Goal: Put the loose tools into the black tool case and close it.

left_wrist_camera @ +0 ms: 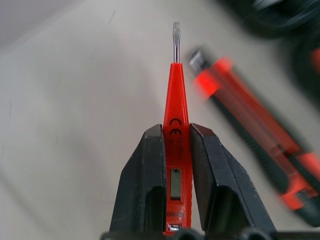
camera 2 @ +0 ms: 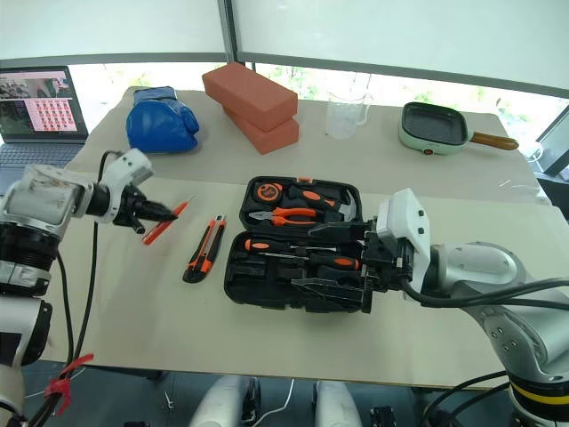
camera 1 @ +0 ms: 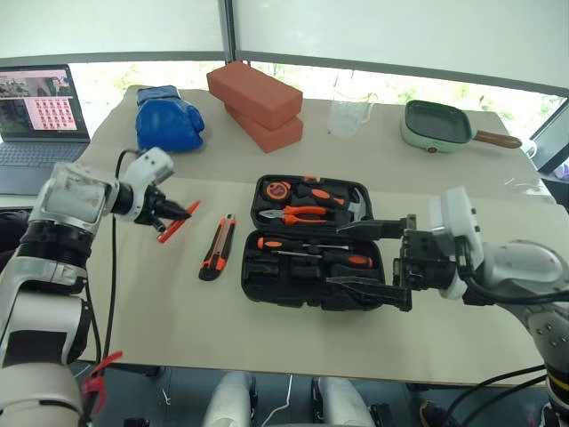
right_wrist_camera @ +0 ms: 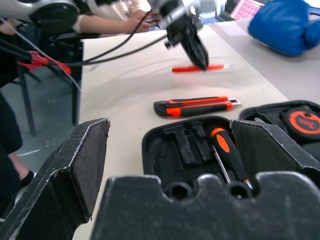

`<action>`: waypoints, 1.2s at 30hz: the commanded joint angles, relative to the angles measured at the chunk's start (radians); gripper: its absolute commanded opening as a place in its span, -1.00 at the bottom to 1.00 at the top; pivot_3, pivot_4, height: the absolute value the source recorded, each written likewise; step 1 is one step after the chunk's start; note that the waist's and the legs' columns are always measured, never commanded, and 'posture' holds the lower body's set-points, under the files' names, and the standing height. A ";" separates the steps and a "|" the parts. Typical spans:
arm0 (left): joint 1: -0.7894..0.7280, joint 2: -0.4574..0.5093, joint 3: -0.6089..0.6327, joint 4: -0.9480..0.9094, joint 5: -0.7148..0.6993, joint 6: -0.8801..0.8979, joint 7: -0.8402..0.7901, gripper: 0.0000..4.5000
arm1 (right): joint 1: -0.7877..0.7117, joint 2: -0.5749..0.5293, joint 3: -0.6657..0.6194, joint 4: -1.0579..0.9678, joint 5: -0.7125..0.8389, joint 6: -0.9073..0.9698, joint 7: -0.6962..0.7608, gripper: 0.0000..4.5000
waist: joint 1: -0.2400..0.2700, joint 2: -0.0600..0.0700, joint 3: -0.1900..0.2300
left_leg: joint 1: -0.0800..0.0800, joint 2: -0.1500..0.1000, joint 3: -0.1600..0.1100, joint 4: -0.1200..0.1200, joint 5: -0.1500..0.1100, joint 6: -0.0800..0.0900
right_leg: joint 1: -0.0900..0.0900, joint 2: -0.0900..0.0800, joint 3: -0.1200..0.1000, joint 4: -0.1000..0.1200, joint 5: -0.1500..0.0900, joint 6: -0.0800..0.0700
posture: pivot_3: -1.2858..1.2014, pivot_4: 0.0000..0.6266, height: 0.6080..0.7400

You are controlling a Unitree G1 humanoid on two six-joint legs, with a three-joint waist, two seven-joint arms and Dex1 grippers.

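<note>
The left gripper (camera 1: 178,216) clamps a slim orange screwdriver (left_wrist_camera: 176,150) by its handle, the metal tip pointing away past the fingertips, and holds it just above the table (camera 1: 178,311) to the left of the tool case (camera 1: 311,240). A black-and-orange utility knife (camera 1: 217,247) lies flat on the table between the held screwdriver and the case. The black case lies open at the table's centre, with pliers (camera 1: 298,213), a hammer (camera 1: 356,206) and a round tape measure (camera 1: 277,189) seated in its far half and two black-and-orange screwdrivers (camera 1: 311,243) in its near half. The right gripper (camera 1: 369,262) hangs over the case's right edge, jaws spread wide and holding nothing. Behind the case sit two red bricks (camera 1: 255,102), a blue boxing glove (camera 1: 167,117), a clear measuring jug (camera 1: 349,116) and a green pan (camera 1: 437,126).
</note>
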 commanded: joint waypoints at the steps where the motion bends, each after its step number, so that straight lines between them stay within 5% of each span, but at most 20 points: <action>1: -0.030 -0.050 -0.051 -0.236 -0.072 0.037 -0.083 -0.87 | 0.034 -0.021 -0.056 -0.048 0.018 -0.004 -0.025 1.00 | 0.001 0.000 0.000 | 0.000 0.000 0.000 0.000 0.000 0.001 | 0.001 0.000 0.000 0.000 0.000 0.001 | 0.03 -0.52 0.98; 13: -0.040 -0.211 -0.338 -0.267 0.096 -0.094 -0.079 -0.87 | 0.110 -0.017 -0.105 -0.106 0.069 -0.004 -0.133 1.00 | -0.008 0.000 0.000 | 0.003 -0.001 0.000 0.002 -0.001 0.001 | 0.001 0.003 0.005 -0.001 -0.001 0.001 | 0.03 -0.52 0.98; 24: -0.065 -0.361 -0.380 -0.113 0.160 -0.155 -0.081 -0.87 | 0.139 -0.021 -0.124 -0.140 0.114 -0.009 -0.220 1.00 | -0.005 0.000 0.000 | 0.002 -0.002 0.000 0.004 -0.001 0.001 | 0.002 0.003 0.005 -0.001 -0.001 0.001 | 0.03 -0.52 0.98; 36: -0.034 -0.310 -0.435 -0.128 0.243 -0.125 -0.127 -0.87 | 0.138 -0.033 -0.121 -0.135 0.134 -0.013 -0.266 1.00 | -0.010 0.001 0.000 | 0.003 -0.001 0.000 0.004 -0.001 0.001 | 0.002 0.004 0.006 -0.001 -0.001 0.001 | 0.03 -0.52 0.98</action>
